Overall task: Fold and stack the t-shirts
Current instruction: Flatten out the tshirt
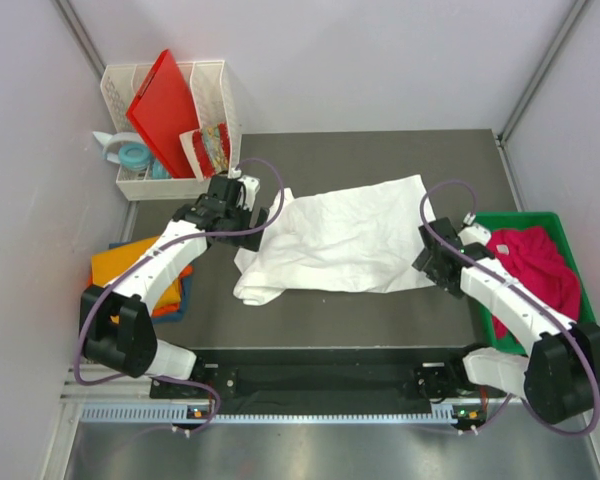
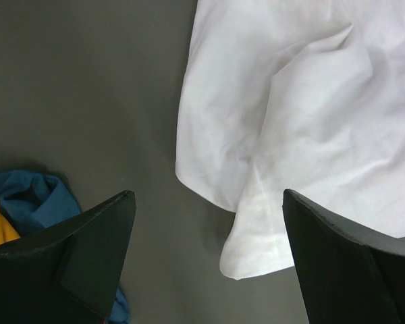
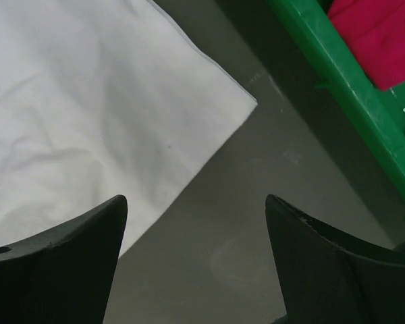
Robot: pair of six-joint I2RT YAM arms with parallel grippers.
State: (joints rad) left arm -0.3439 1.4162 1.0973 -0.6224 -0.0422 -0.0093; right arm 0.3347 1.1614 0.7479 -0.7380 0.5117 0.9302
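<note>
**White shirt lies crosswise, one arm at each end**

Spread on the dark desk, the white shirt runs with its long axis from left to right, filling the ground between the two arms. It is only roughly flat: the left end is rumpled and bunched, and a loose flap or sleeve curls there.

The left pincer hovers over that rumpled left edge. In its wrist view the fingers are spread wide with nothing between them, and the cloth's edge lies under the gap and off toward the right finger. The right pincer hangs at the opposite end, equally released and empty. The shirt's near right corner sits just ahead of its fingers, a little to the right.

Each arm is therefore the nearer one for its own end, and a fold along the long axis would probably need both to grip together. The left side looks harder, since the bunched cloth may hide which layer is the true edge.

Other shirts wait apart: a magenta shirt in the green tray on the right, and an orange shirt over a blue shirt off the left side.
</note>
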